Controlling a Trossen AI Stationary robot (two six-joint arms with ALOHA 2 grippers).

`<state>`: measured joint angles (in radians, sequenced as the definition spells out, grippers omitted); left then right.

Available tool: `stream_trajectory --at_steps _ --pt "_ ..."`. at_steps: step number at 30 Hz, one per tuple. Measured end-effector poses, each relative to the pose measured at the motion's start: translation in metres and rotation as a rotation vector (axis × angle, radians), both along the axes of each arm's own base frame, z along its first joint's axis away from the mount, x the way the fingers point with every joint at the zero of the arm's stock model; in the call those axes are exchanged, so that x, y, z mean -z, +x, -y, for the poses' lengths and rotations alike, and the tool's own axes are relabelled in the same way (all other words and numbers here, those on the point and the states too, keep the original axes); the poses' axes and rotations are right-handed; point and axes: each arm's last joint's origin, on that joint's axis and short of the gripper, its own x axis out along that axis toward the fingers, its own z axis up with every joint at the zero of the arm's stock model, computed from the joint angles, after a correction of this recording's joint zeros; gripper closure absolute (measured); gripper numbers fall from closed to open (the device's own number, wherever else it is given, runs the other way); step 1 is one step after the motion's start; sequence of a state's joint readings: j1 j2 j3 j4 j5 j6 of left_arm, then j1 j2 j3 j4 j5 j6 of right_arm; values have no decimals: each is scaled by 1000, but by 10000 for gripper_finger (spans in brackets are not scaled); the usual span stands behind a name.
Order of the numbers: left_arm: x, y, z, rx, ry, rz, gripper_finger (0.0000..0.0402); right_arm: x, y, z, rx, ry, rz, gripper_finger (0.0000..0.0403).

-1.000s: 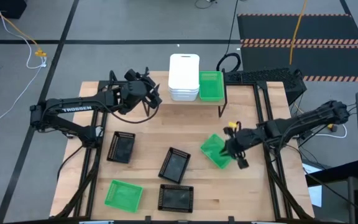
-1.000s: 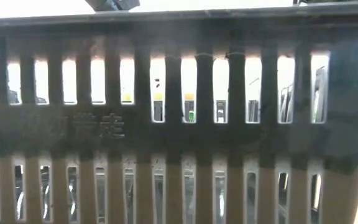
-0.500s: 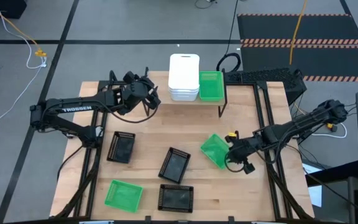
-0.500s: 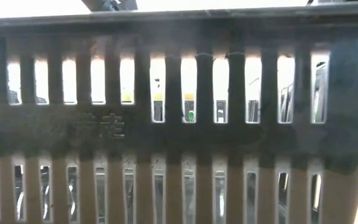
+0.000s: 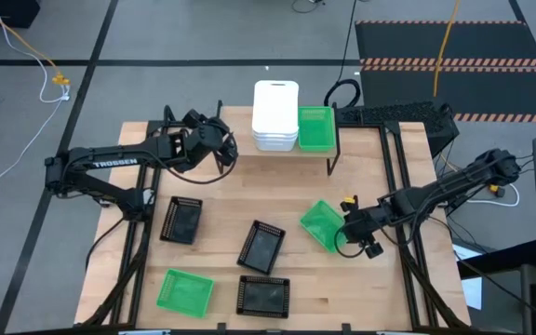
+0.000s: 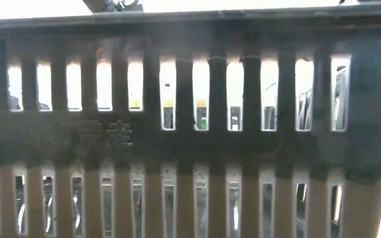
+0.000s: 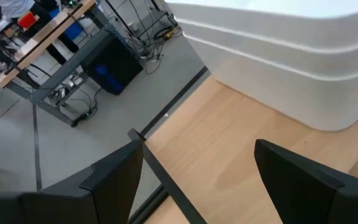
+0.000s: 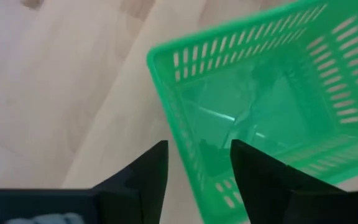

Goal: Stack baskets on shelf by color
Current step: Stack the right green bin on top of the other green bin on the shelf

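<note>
Right end effector [image 8: 194, 163] parted astride green basket [image 8: 272, 93] rim, at 4 o'clock on surface [image 5: 342, 288]; basket slotted, translucent, skewed.

right gripper [image 5: 345, 244]: dropped lower along the green basket's [image 5: 323, 225] right edge; fingers now spread astride its wall
left gripper [image 5: 223, 145]: edged slightly away from the white stack [image 5: 275, 115]

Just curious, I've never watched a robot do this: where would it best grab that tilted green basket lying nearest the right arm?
Probably the slotted green plastic basket by its thin upright side wall nearest the right tool, one finger inside, one outside. It sits open side up and skewed, so that wall already lines up between the open fingers.
</note>
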<state>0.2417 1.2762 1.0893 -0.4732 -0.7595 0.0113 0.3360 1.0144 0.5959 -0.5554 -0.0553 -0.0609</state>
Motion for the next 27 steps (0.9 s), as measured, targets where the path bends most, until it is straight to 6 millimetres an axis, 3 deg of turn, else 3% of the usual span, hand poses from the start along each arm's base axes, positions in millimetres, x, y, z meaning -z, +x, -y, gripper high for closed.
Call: stream_trajectory --at_steps 6,9,13,15,19,25,27 --pt "3 -2 1 -16 -23 -15 92 21 -6 1 -16 20 -9 263" --pt "3 -2 1 -22 -28 -5 92 19 -2 0 -15 33 36 299" --pt "3 -3 1 -28 -34 4 92 12 5 -2 -29 75 129 379" --pt "3 -3 1 -32 -38 8 92 8 8 -2 -57 101 154 394" --pt "3 -3 1 -36 -41 14 92 -13 18 -2 -34 132 216 400" --pt "6 -5 1 -48 -59 -7 92 -66 35 -1 -9 164 381 401" --pt "8 -7 2 -56 -70 -24 92 -74 36 -1 -4 165 393 397"
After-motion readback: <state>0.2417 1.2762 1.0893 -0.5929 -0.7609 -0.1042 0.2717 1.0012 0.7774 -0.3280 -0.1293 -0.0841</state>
